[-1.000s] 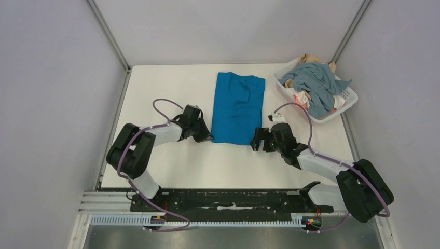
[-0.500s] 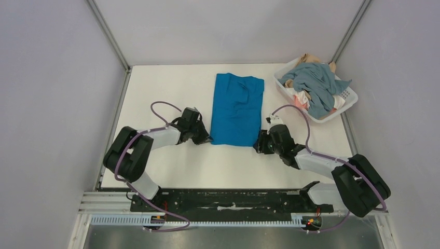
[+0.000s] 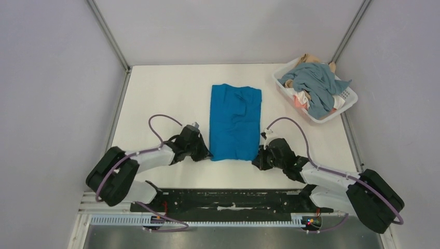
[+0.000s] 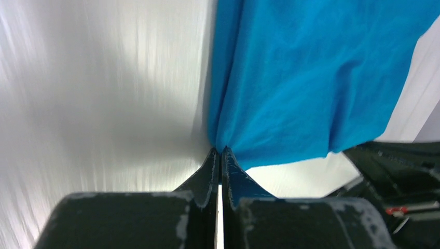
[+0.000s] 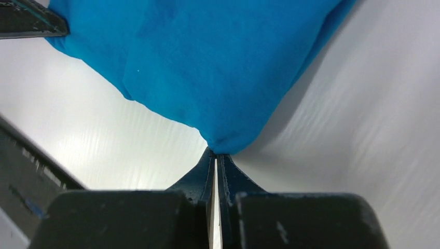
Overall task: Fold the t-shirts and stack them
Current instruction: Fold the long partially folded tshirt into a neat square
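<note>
- Top view: a white tabletop [image 3: 171,93] is boxed in on three sides by plain, pale lilac-grey walls [image 3: 57,104], with thin metal posts [image 3: 106,33] in the far corners. Both arm bases stand on a black rail [image 3: 228,199] along the near edge.
- In the far right corner a white slotted basket [image 3: 352,99] holds a rumpled heap of other t-shirts [image 3: 316,85] (grey-blue on top, with bits of peach, white and tan showing beneath).
- The blue t-shirt [image 3: 234,122] lies flat near the middle of the tabletop, folded into a narrow rectangle. Its long axis runs from the near edge toward the far wall, almost square to the rail. A few creases sit toward the far end. Which end is the collar cannot be told.
- The left end effector [image 3: 205,154] is at the shirt's near left corner and the right end effector [image 3: 258,162] at its near right corner, both low over the surface.
- Left wrist view: the fingers [image 4: 207,174] are pressed together, with a corner of the blue cloth pinched at their tips. The cloth fans up and to the right, and the tabletop on the left is a streaky blur.
- Right wrist view: these fingers [image 5: 202,174] are likewise clamped on a gathered corner of the blue t-shirt, which spreads up and to the left. Bare white tabletop lies on both sides.
</note>
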Motion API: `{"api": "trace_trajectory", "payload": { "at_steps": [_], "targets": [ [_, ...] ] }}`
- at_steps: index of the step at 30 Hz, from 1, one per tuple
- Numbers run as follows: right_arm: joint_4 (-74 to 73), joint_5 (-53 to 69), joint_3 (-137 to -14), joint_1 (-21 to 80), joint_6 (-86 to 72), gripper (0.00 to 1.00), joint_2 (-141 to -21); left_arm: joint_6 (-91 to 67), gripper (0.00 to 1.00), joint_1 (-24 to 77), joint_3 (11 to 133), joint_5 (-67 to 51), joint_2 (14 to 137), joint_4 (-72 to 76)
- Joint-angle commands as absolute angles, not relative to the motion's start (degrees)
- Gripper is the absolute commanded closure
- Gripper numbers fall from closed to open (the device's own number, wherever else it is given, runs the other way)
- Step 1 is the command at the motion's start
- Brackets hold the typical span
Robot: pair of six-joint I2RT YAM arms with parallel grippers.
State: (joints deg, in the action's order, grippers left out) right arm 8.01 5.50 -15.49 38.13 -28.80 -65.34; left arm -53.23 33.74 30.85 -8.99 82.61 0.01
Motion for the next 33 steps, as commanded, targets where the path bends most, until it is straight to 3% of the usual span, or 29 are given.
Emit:
{"api": "trace_trajectory", "payload": {
  "at_steps": [1,9,13,26,33],
  "targets": [
    [-0.60,10.66,-10.04,43.63,-31.33,1.00,-57.55,-58.61,0.98,40.95,21.47,-4.47,72.16,-13.27],
    [-13.16,19.88,-5.92,49.54,-32.71,1.00,-34.49,-65.76,0.98,52.40,17.07,-2.38,38.41,-32.36],
    [-12.22,20.10,-7.97,50.64,-33.24,1.00,-29.61,-64.06,0.98,53.00,18.42,-5.65,31.62,-31.11],
    [-9.68,-7.99,-29.13,50.24,-24.94,1.00,-42.84,-55.02,0.98,48.69,36.89,14.09,48.17,-29.39],
    [-7.00,-11.24,-38.00,44.60,-20.31,1.00,-52.11,-48.00,0.98,35.75,43.71,9.78,56.14,-24.40]
  ]
}}
